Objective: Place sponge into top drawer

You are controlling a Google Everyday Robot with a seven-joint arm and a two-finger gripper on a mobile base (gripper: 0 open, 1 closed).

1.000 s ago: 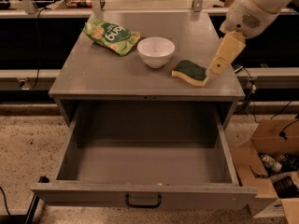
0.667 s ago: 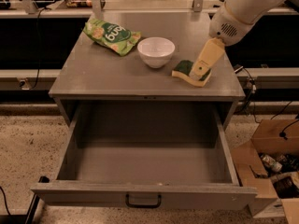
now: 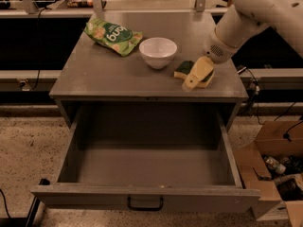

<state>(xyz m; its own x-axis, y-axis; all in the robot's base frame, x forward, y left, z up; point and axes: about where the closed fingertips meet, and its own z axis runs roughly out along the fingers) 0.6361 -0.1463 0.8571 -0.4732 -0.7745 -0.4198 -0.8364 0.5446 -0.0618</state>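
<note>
The sponge (image 3: 184, 68), dark green on top over pale yellow foam, lies on the grey cabinet top (image 3: 104, 70) to the right of the white bowl (image 3: 157, 52). My gripper (image 3: 195, 75) comes down from the upper right and sits right over the sponge's right half, hiding that part. The top drawer (image 3: 151, 162) is pulled wide open below the cabinet top. Its inside holds nothing. Its front panel with the dark bar handle (image 3: 145, 204) faces the camera at the bottom.
A light green snack bag (image 3: 112, 36) lies at the back left of the cabinet top. An open cardboard box (image 3: 272, 174) with clutter stands on the floor at the right. Shelving and cables run behind the cabinet.
My gripper has moved left and down from beside the sponge's right edge to directly over the sponge. The sponge, the bowl, the bag and the drawer have stayed put.
</note>
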